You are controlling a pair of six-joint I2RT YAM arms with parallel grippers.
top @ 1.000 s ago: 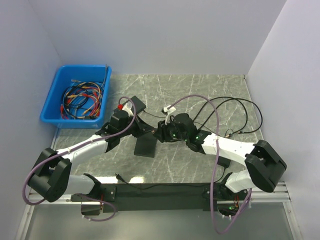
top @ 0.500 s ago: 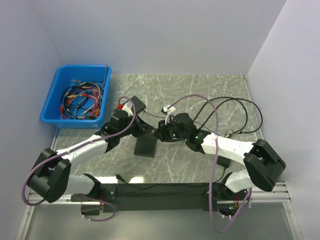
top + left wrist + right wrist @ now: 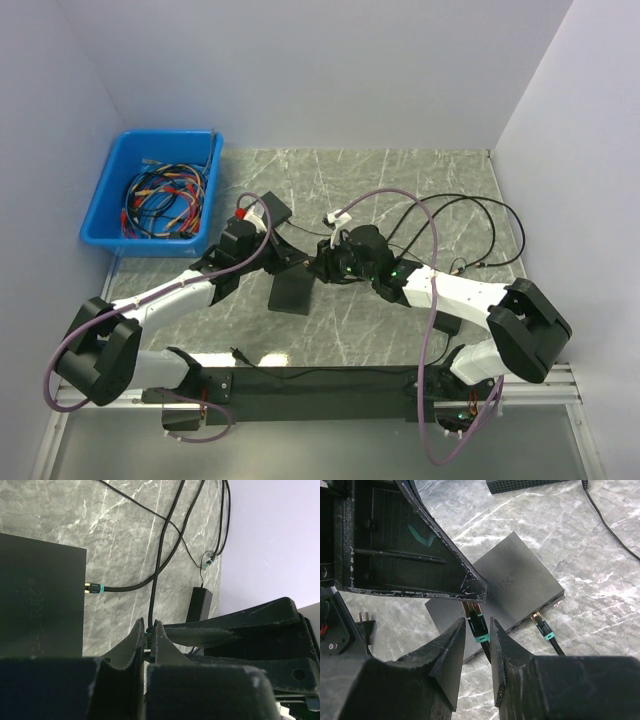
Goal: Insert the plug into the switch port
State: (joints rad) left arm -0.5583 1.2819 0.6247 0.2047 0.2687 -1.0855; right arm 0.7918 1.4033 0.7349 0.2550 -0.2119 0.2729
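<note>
The black switch [image 3: 292, 295] lies flat between the arms; it also shows in the left wrist view [image 3: 40, 595] and the right wrist view [image 3: 520, 580]. One teal-banded plug [image 3: 542, 629] sits in a side port. My left gripper [image 3: 149, 629] is shut on the gold tip of a second teal-banded plug [image 3: 479, 627], held above the switch. My right gripper [image 3: 478, 621] is open by a narrow gap, its fingertips on either side of that plug's body and cable. In the top view the left gripper [image 3: 298, 258] and right gripper [image 3: 322, 266] meet tip to tip, hiding the plug.
A blue bin [image 3: 160, 190] of coloured cables stands at the back left. A second black box [image 3: 272, 210] lies behind the left gripper. Loose black cables [image 3: 470, 225] loop across the right side. A black power adapter [image 3: 199, 605] lies by the right wall.
</note>
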